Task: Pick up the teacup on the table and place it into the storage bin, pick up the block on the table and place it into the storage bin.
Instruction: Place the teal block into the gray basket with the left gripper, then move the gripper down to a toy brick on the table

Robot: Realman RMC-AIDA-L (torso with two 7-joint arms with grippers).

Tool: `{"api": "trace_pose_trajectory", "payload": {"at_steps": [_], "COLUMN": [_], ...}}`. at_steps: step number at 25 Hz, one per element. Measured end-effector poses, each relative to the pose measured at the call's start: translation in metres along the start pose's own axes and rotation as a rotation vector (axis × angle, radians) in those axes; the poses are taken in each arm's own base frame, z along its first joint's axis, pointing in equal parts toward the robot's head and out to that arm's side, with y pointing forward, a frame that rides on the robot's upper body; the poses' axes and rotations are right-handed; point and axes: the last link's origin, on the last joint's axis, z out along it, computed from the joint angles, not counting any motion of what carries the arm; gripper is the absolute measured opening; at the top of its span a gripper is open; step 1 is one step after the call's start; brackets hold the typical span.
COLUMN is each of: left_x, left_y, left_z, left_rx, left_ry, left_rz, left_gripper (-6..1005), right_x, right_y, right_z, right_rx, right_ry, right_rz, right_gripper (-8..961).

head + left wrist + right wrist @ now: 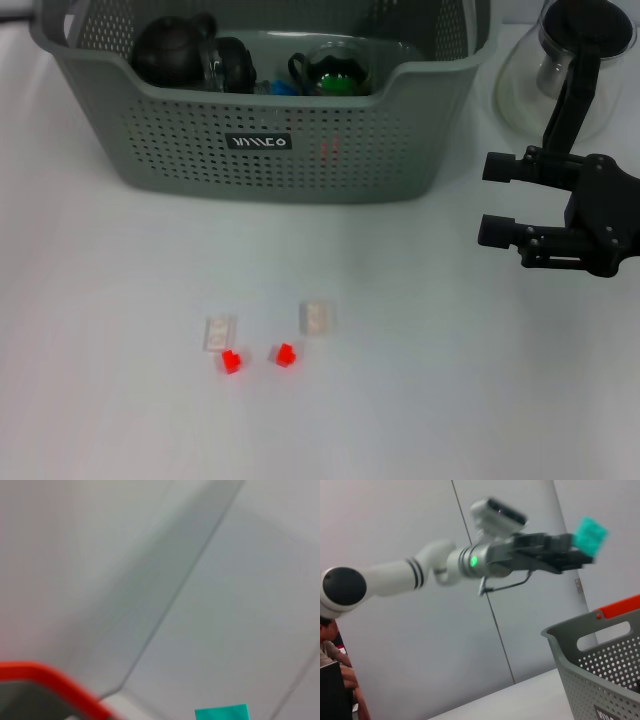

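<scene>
**Item 1 – left gripper** [578, 551]. Seen only from right wrist view; out of head view. Arm raised high, stretched out level, up above the bin's rim level. Fingers clenched on teal block [590, 535], which sticks out past the tips, tilted.

**Item 2 – teal block.** Small, flat-faced, bright teal, opaque. Looks light and rigid; prob. easy to drop cleanly. An edge of it also shows in left wrist view [221, 713].

**Item 3 – storage bin** [280, 175]. Far centre of table [120, 420]. Grey-green, perforated walls, dipped front rim, black label [259, 142]. Inside: dark teapot [168, 48], glassware, sth. green [335, 78]. Whether a teacup is among them: can't tell. None on the table.

**Item 4 – loose bits on table,** near side, well apart from bin: two clear blocks [219, 332] [317, 318], two red blocks [231, 361] [285, 354].

**Item 5 – right gripper** [493, 199]. Right of bin, off the table, fingers spread, holding nothing. Idle.

**Item 6 – glass jug** [560, 70]. Far right, beside bin.

**Status (est.):** block step, carry phase; block not yet in bin. **Next:** needs left gripper centred over bin opening, lowered past the rim, clear of the teapot and glassware, then released.
</scene>
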Motion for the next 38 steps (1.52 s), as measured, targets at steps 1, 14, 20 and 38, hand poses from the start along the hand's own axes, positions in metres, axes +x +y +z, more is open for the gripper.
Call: {"api": "trace_pose_trajectory", "payload": {"at_steps": [1, 14, 20, 38], "left_x": [0.012, 0.024, -0.006, -0.032], "left_y": [-0.001, -0.044, -0.060, -0.014], "left_z": [0.006, 0.057, 0.079, 0.027], "left_rx": [0.045, 0.553, 0.684, 0.387], "left_ry": [-0.043, -0.424, -0.506, 0.054], "left_rz": [-0.007, -0.025, 0.026, 0.031], "left_gripper": [451, 464, 469, 841], "right_x": [0.000, 0.001, 0.000, -0.001], "right_y": [0.000, 0.001, 0.001, 0.000], "right_z": [0.000, 0.004, 0.005, 0.005], "right_rx": [-0.001, -0.004, -0.008, -0.007], "right_ry": [0.000, -0.006, -0.005, -0.011], "right_rz": [0.000, -0.002, 0.000, 0.003], "right_gripper": [851, 850, 850, 851]}}
